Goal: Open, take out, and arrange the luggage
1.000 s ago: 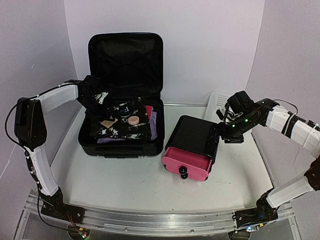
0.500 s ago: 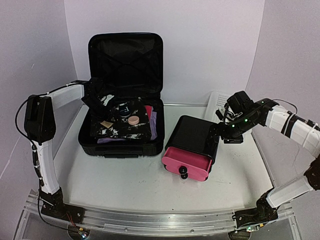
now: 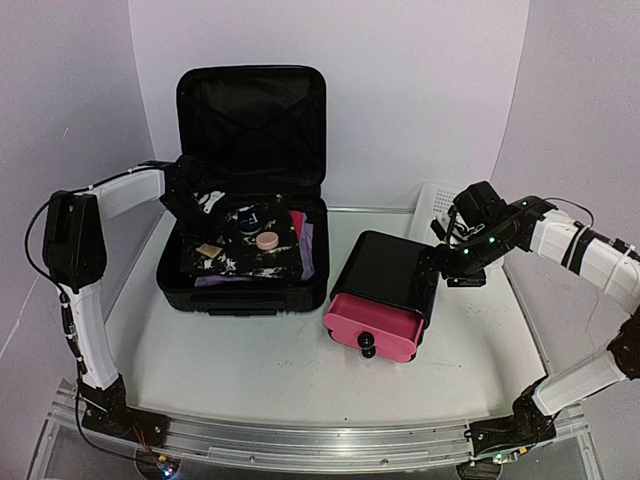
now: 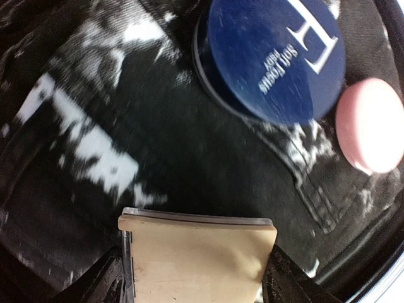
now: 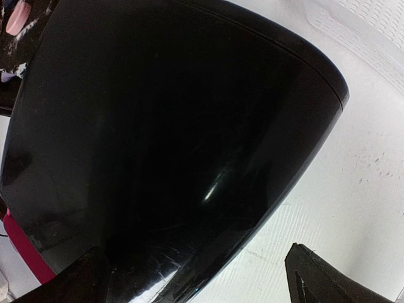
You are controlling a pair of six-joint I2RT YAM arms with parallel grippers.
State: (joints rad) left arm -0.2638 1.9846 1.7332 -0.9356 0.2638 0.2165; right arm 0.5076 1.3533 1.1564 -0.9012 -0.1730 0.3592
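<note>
Luggage [image 3: 240, 290]: open, base flat on table [image 3: 250, 380], lid [image 3: 250, 110] upright at back. Left gripper [image 4: 197, 284] hangs inside base, over black-and-white garment [image 4: 95, 145]. Tan card [image 4: 196, 252] lies between left fingers [image 4: 107, 284], both at card's edges; clamped. Ahead of left gripper: blue round tin [image 4: 274, 57], pink disc [image 4: 372, 132] just beside it. Right gripper [image 5: 196, 268]: jaws wide apart, at rear corner of black box [image 5: 158, 126], nothing held. Pink drawer front [image 3: 375, 325] on box's far side from it. White basket [image 3: 432, 200] just behind right gripper.
</note>
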